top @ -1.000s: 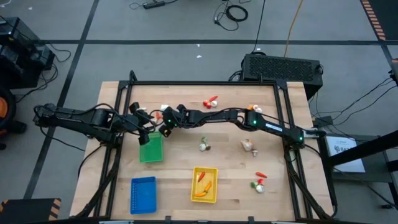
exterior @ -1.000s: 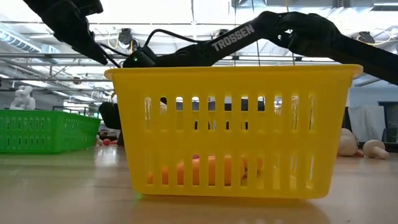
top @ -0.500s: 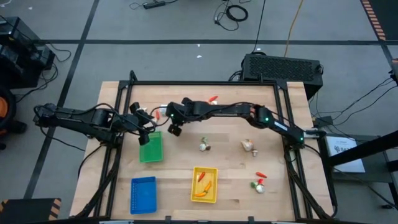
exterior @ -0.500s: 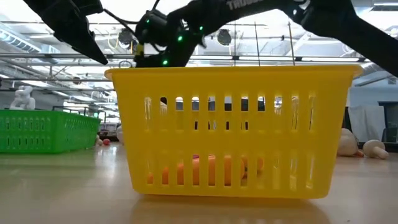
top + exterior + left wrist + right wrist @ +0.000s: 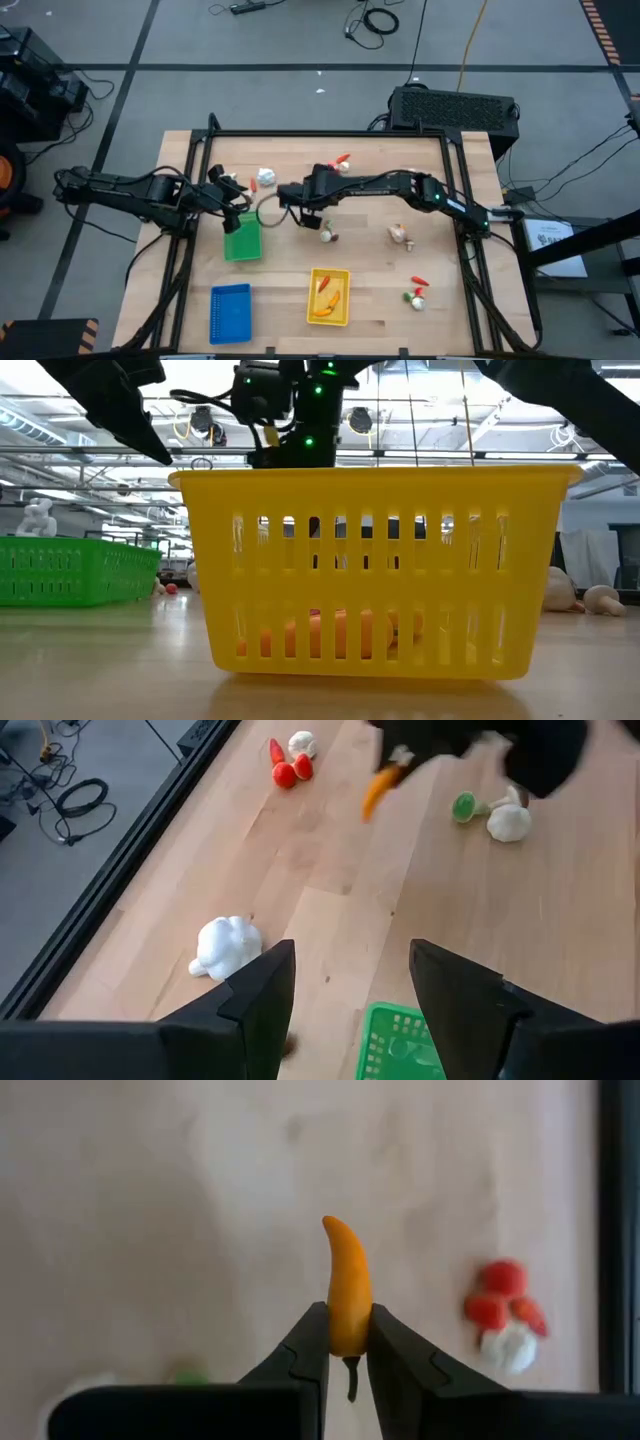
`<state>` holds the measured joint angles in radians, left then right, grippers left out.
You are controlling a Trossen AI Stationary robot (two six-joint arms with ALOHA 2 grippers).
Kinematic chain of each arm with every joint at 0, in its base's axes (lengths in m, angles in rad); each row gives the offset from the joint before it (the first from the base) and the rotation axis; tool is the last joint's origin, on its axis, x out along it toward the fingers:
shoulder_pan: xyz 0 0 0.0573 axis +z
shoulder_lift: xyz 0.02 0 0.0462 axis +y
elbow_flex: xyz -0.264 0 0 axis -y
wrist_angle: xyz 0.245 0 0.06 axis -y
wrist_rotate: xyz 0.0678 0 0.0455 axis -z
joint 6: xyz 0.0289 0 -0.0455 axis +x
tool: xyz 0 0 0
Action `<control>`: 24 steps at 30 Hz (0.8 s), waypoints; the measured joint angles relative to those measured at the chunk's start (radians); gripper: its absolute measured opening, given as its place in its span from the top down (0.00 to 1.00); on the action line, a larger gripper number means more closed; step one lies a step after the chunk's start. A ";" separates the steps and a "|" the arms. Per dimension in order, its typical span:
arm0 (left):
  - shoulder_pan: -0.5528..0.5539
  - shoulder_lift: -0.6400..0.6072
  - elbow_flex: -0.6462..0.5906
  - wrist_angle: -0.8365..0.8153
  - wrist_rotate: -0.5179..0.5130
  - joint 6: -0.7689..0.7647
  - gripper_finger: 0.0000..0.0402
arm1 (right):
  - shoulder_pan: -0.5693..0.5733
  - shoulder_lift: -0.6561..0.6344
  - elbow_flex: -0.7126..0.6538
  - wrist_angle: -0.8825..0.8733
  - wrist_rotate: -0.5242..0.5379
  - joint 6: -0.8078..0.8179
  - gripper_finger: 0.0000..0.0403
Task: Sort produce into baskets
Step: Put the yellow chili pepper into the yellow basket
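My right gripper (image 5: 347,1342) is shut on a small orange carrot-shaped piece (image 5: 346,1285) over the middle of the table's far half (image 5: 303,200). The left wrist view shows the same piece (image 5: 380,788) hanging under it. My left gripper (image 5: 350,975) stands open over the far end of the green basket (image 5: 242,238), holding nothing. The blue basket (image 5: 230,312) and the yellow basket (image 5: 329,297) stand near the front edge; the yellow one holds orange and red pieces. A white bulb (image 5: 225,945) lies on the table just beyond my left gripper. My right gripper pinches the orange piece's thick stem end (image 5: 347,1330) between its two fingertips (image 5: 300,1350). The fingers point steeply down. The pointed end sticks out past the fingertips, and the piece hangs clear of the table.
Loose produce lies on the wood: a red-and-white piece (image 5: 342,160) at the far edge, a white bulb with green (image 5: 327,236) in the middle, a pale bulb (image 5: 400,235) to the right, and red pieces (image 5: 418,290) at the near right. A dark frame (image 5: 330,133) rims the table.
My right gripper has risen from beside the green basket's far end and gone toward the table's right, tipping to point more steeply down. My left arm has kept still.
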<state>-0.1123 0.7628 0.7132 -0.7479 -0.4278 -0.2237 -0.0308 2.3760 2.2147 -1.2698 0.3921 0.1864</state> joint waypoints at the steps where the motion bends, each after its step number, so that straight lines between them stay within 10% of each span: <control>1: 0.000 0.000 0.000 -0.003 0.000 0.000 0.49 | 0.011 0.000 0.000 -0.023 -0.001 0.000 0.89; 9: 0.001 0.000 0.000 0.021 -0.059 0.028 0.49 | 0.111 -0.131 -0.045 -0.067 0.004 0.004 0.89; 14: 0.001 0.002 0.000 0.058 -0.067 0.048 0.49 | 0.155 -0.368 -0.355 0.072 -0.003 0.058 0.89; 24: 0.001 0.003 0.000 0.205 -0.067 0.108 0.49 | 0.332 -0.781 -0.928 0.719 -0.445 0.096 0.89</control>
<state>-0.1116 0.7658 0.7132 -0.5434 -0.4947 -0.1154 0.3013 1.5951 1.2863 -0.5512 -0.0528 0.2824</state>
